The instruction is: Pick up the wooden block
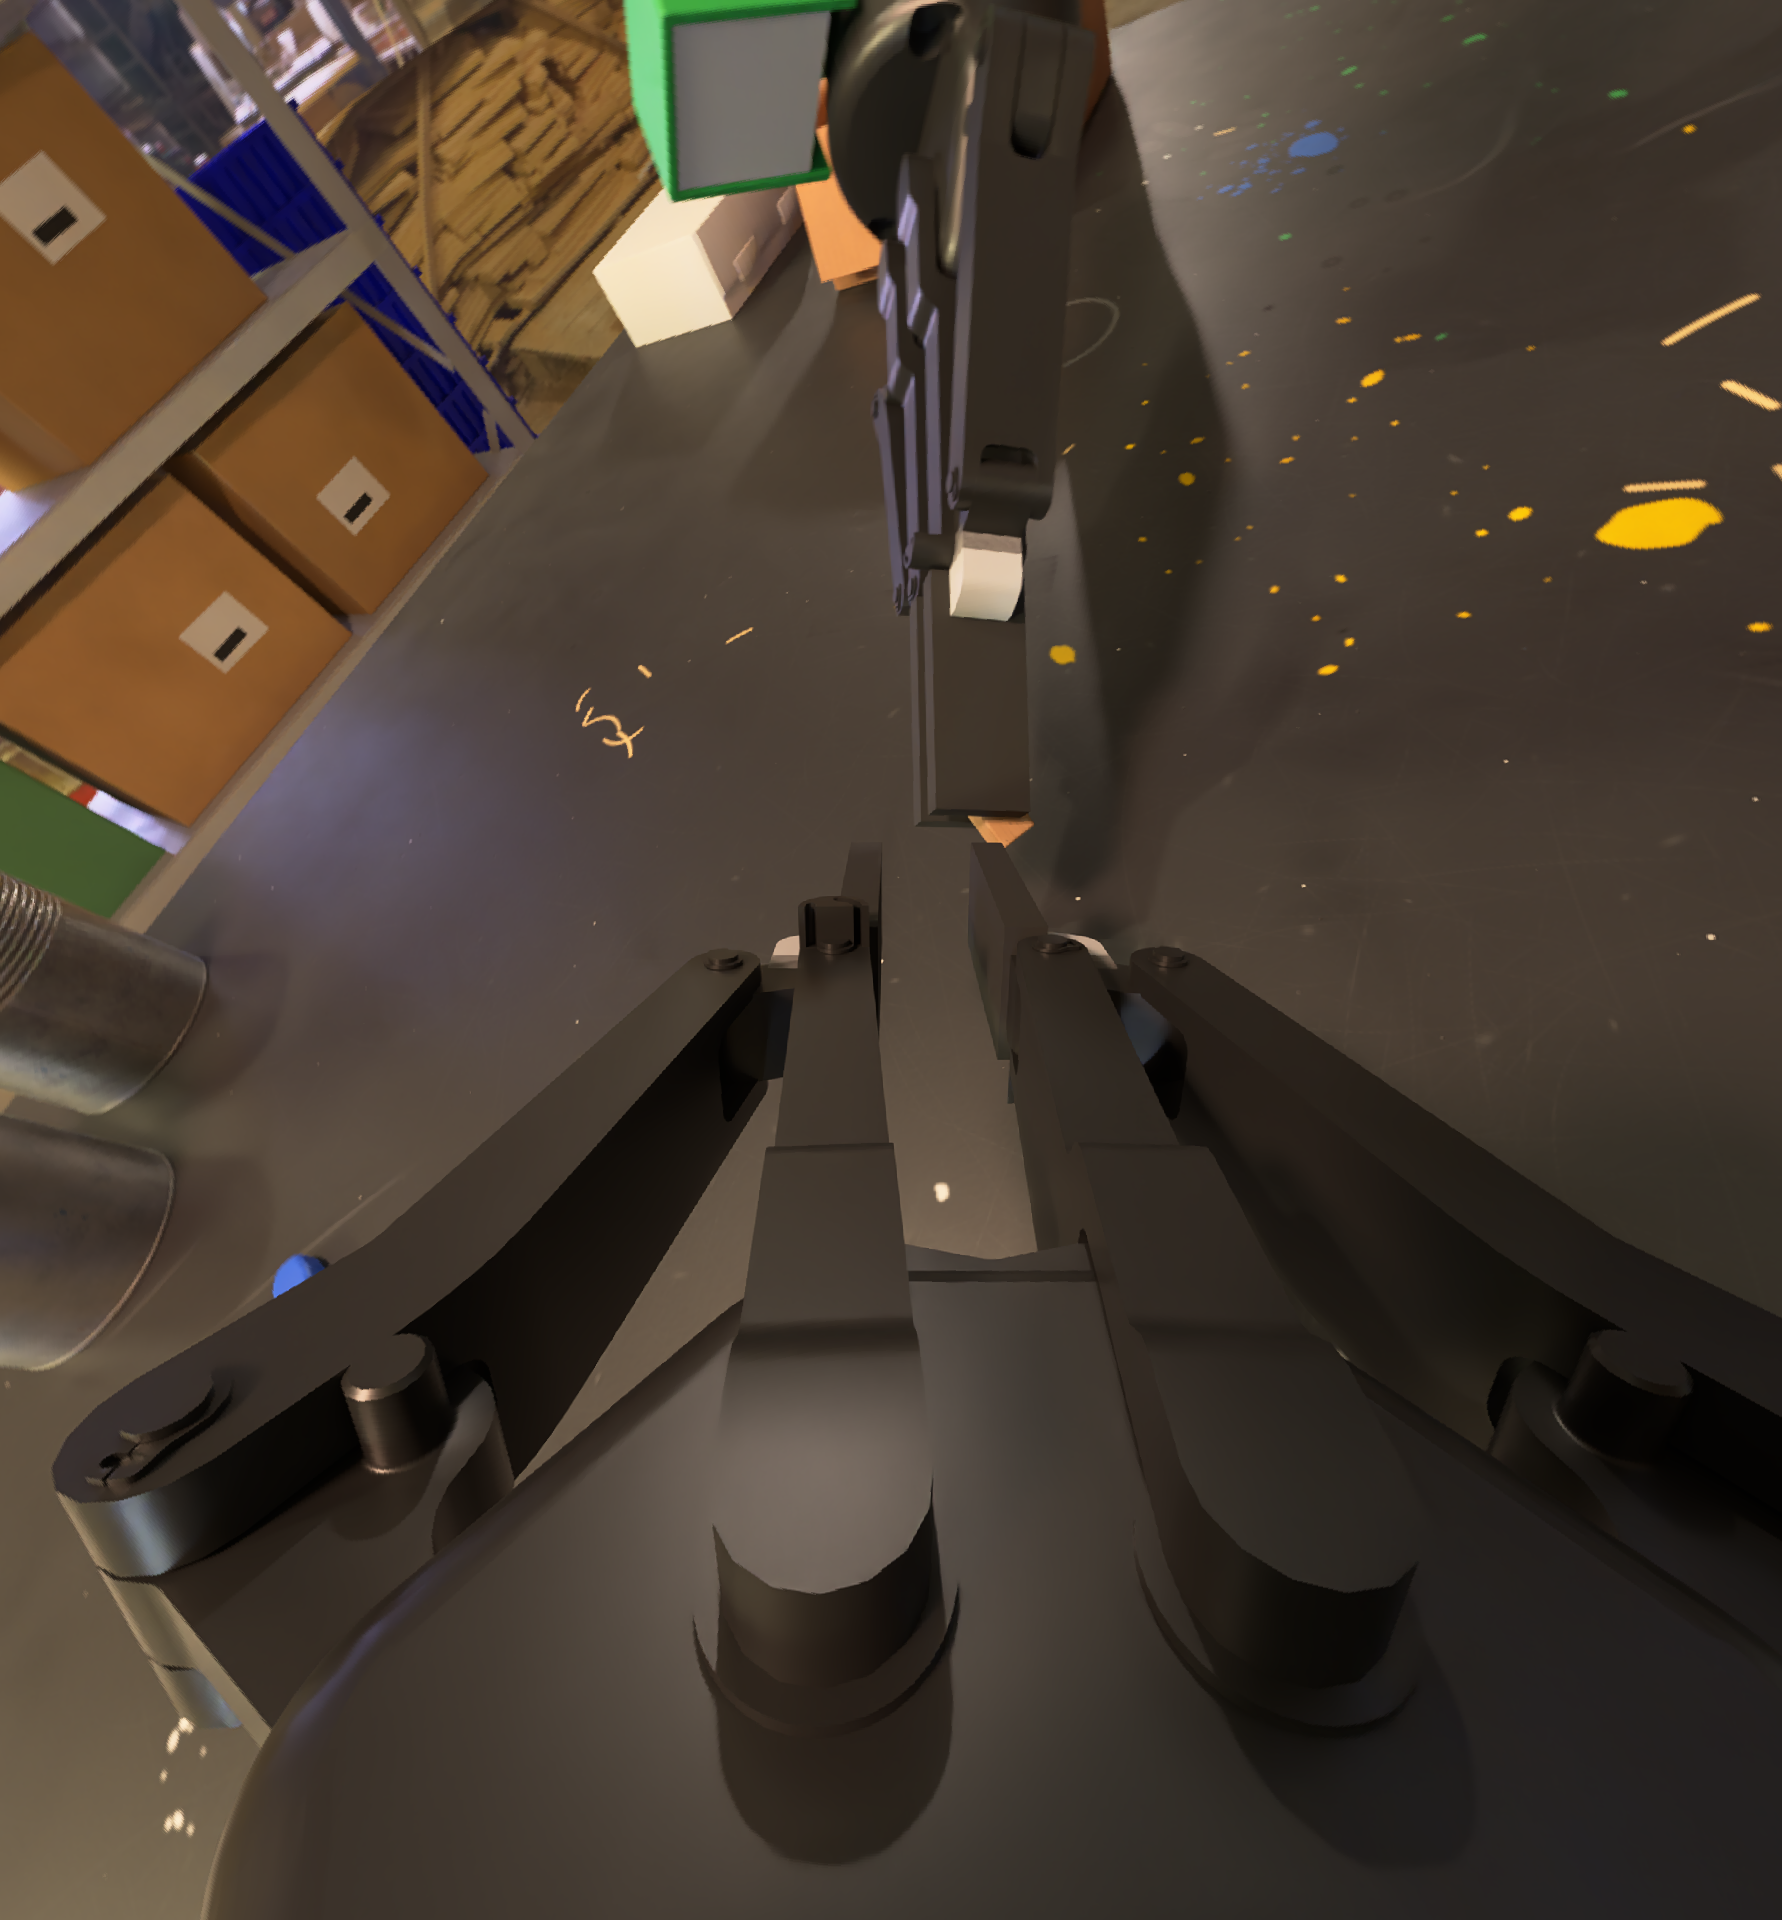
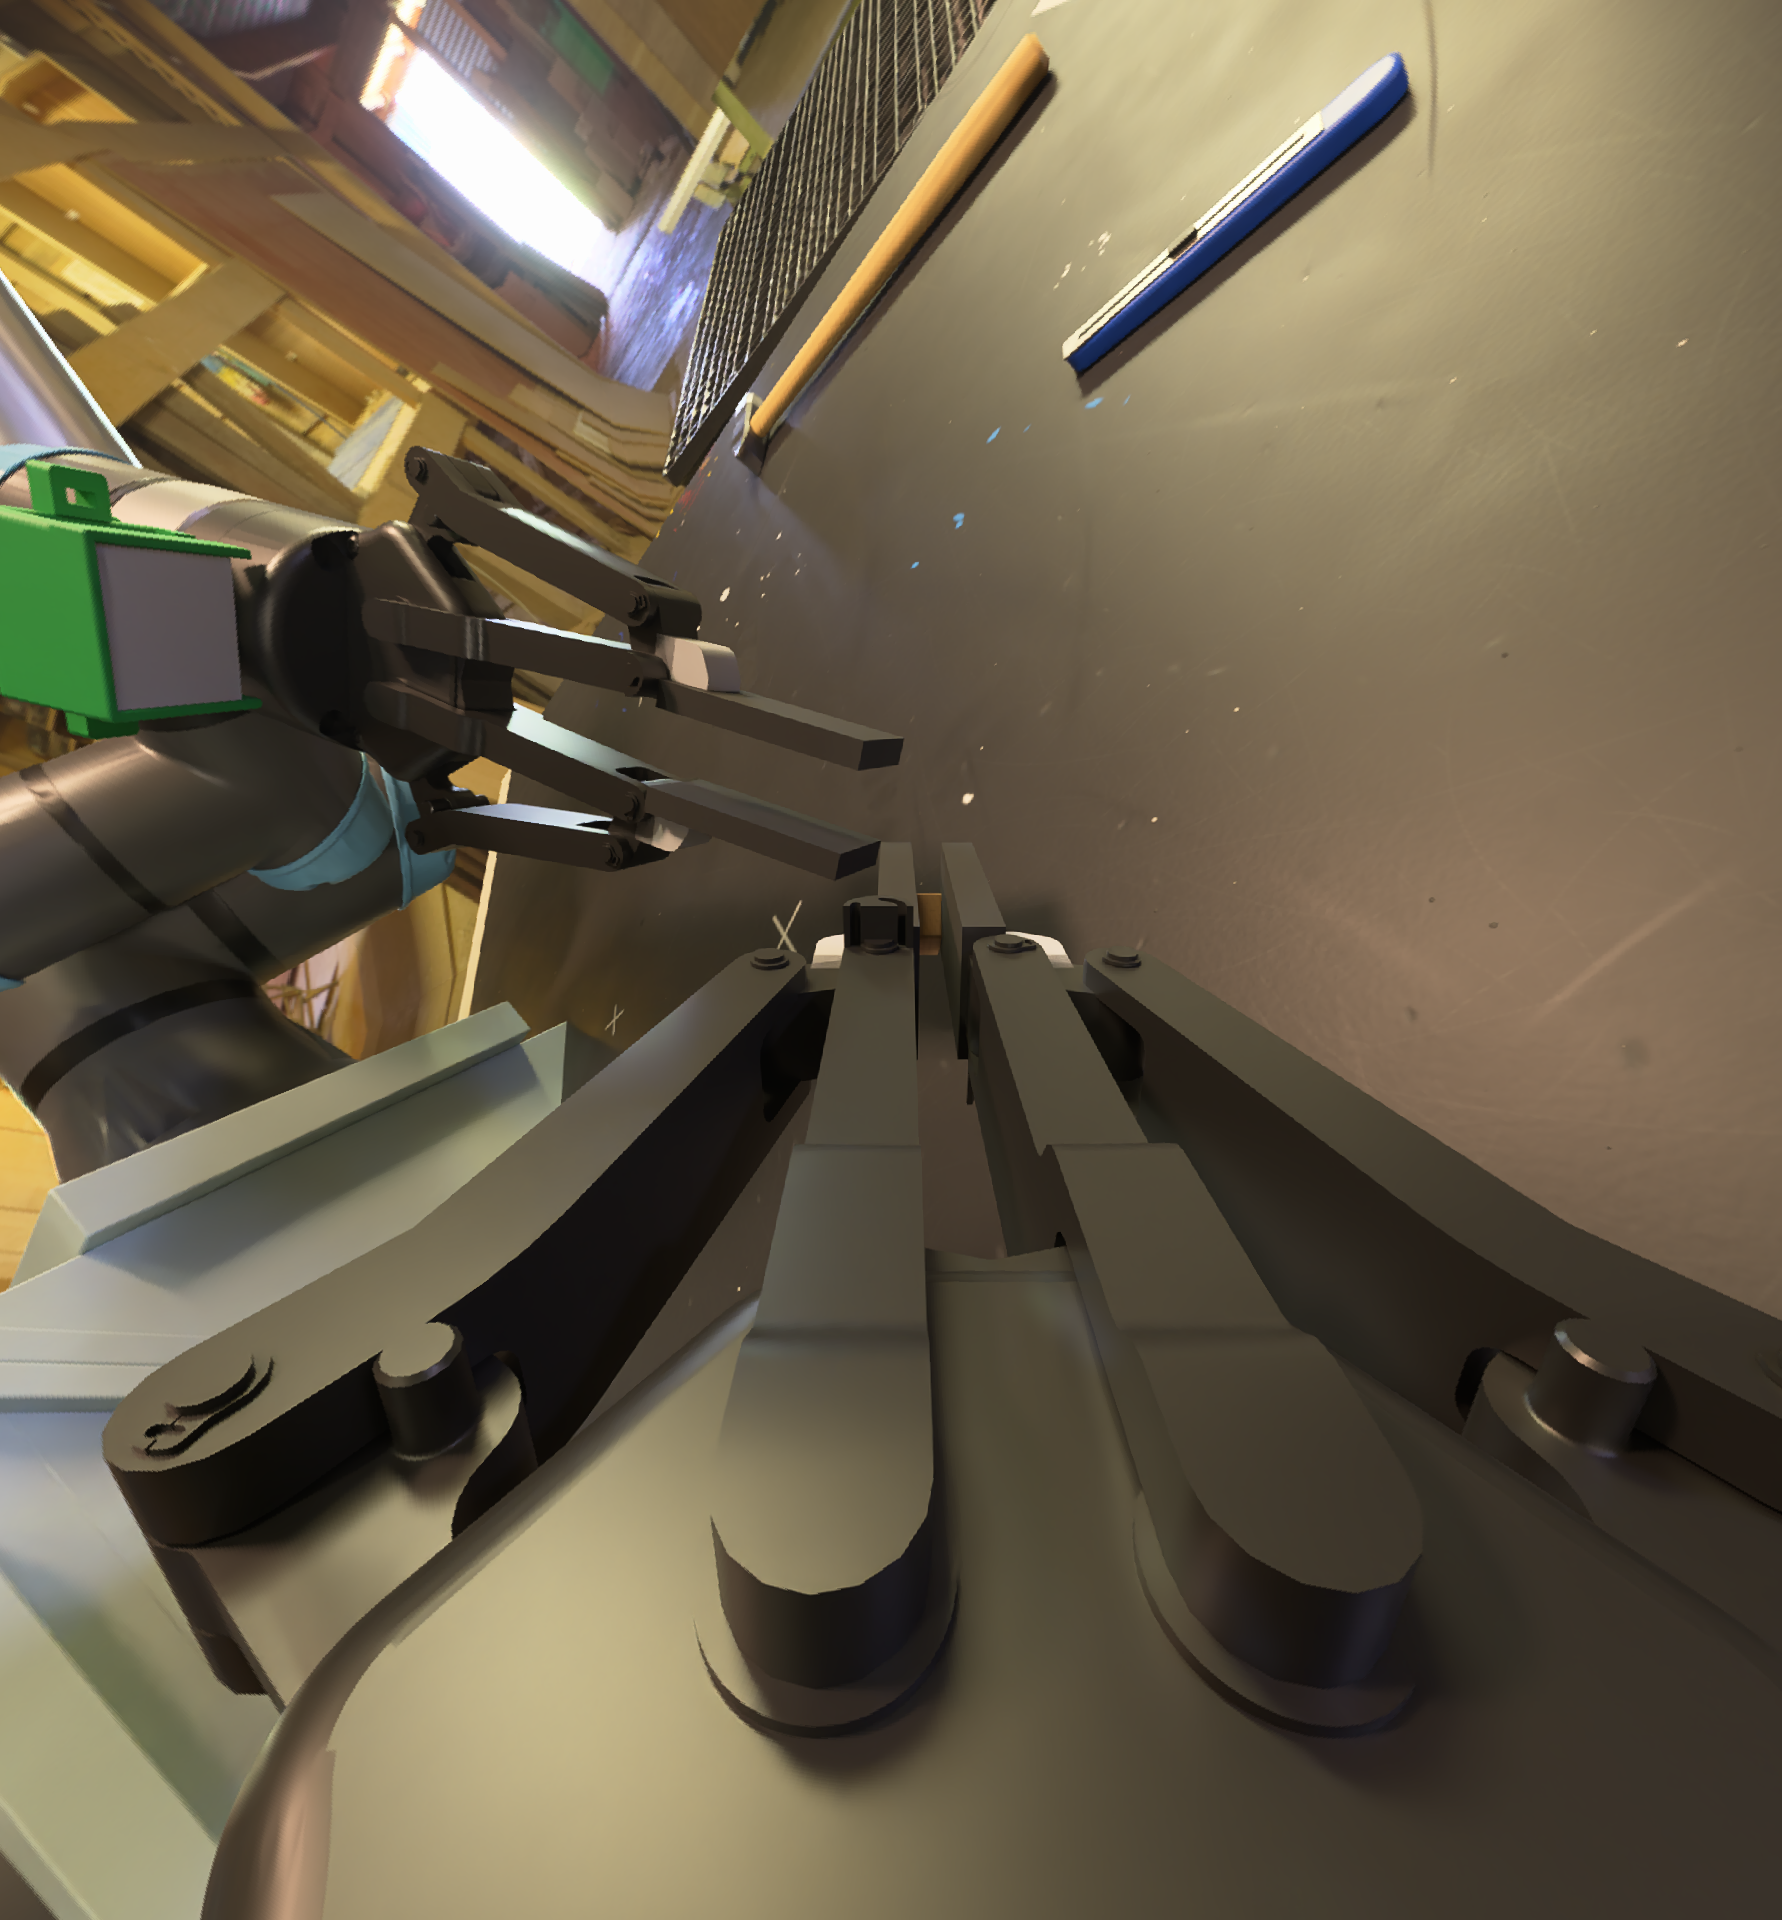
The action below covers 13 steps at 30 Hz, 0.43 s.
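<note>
The wooden block is small and tan. Only a sliver of it [image 2: 929, 914] shows between my right gripper's [image 2: 928, 868] fingers, which are shut on it just above the dark table [image 2: 1386, 727]. In the left wrist view the right gripper [image 1: 973, 810] reaches down from the top, seen edge-on, and a corner of the block [image 1: 1001, 828] peeks out at its fingertips. My left gripper [image 1: 926, 868] is open and empty, with its tips right next to the right gripper's tips. It also shows in the right wrist view [image 2: 871, 800], jaws apart.
Cardboard boxes [image 1: 336, 457] stand on a shelf left of the table, with a white box [image 1: 674, 270] at the table's far edge and metal pipes [image 1: 56, 1008] at the left. A wooden-handled hammer [image 2: 908, 229], a blue utility knife [image 2: 1240, 208] and a wire mesh [image 2: 825, 208] lie further off.
</note>
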Tool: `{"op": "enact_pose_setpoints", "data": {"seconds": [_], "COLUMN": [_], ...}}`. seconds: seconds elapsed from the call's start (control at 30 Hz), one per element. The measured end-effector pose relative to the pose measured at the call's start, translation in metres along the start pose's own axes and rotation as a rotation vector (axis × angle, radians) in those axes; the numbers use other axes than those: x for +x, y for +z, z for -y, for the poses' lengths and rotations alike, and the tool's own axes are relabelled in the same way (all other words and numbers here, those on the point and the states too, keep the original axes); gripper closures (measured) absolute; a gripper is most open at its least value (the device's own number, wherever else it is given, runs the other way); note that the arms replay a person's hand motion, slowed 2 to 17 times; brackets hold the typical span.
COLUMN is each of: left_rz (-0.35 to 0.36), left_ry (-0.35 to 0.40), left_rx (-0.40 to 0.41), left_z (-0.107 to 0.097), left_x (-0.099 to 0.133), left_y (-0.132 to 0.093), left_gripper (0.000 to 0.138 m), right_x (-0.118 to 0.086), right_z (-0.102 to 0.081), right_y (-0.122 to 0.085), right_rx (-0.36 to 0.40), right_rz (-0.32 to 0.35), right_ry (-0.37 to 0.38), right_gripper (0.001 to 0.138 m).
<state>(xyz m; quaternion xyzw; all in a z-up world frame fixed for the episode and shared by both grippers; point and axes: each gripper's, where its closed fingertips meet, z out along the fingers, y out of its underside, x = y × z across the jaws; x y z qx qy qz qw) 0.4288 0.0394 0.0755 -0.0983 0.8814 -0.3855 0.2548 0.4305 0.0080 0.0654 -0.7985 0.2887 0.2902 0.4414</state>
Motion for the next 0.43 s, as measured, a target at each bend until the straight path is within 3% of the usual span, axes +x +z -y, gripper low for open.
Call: {"op": "enact_pose_setpoints", "data": {"seconds": [0.43], "left_rz": [-0.043], "left_ry": [0.171], "left_rx": [0.025], "left_z": [0.015], "left_x": [0.023], "left_y": [0.004], "left_gripper": [0.115], "right_x": [-0.017], "right_z": [-0.008], "right_y": [0.002], "right_rx": [-0.041], "right_rz": [0.077], "right_ry": [-0.009], "right_gripper": [0.132]}}
